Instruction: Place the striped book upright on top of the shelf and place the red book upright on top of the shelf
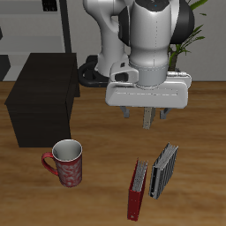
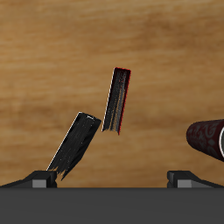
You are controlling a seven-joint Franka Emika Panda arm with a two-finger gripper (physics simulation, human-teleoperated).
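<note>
Nearest the worktop's front edge, the red book and the striped book stand on edge side by side, close but apart, with a mug nearby. Farther back sits the black shelf, its top bare, well apart from both books. Above the books hang the jaws, parted and holding nothing.
</note>
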